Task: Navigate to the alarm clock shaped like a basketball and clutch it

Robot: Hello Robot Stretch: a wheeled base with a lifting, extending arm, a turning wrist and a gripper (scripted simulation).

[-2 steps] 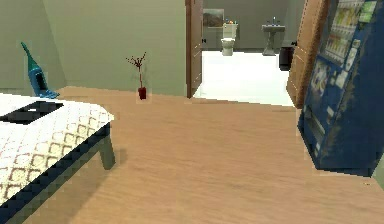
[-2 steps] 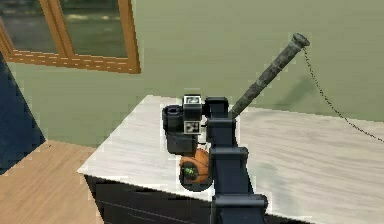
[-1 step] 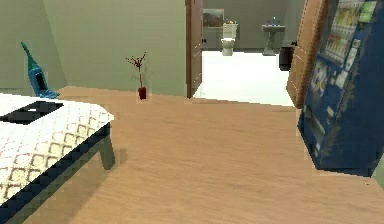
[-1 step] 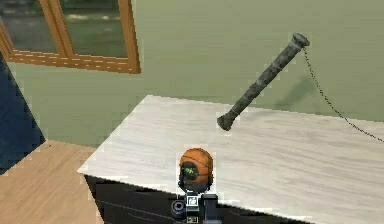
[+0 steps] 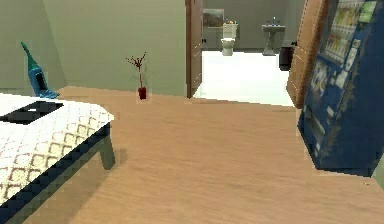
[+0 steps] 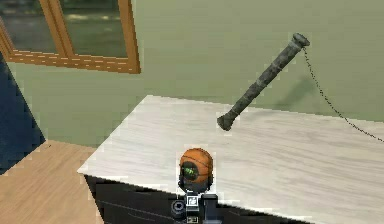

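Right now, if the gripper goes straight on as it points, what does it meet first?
Probably the basketball-shaped alarm clock on the white countertop, just beyond the gripper; whether they touch is unclear. The baseball bat leans farther out.

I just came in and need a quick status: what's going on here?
The robot stands beside a dark dresser with a pale top. Its claw is at the orange basketball-shaped alarm clock near the dresser's front edge; whether the claw holds it cannot be told. A baseball bat leans against the green wall behind. Ahead lie a bed, a blue vending machine and an open bathroom doorway.
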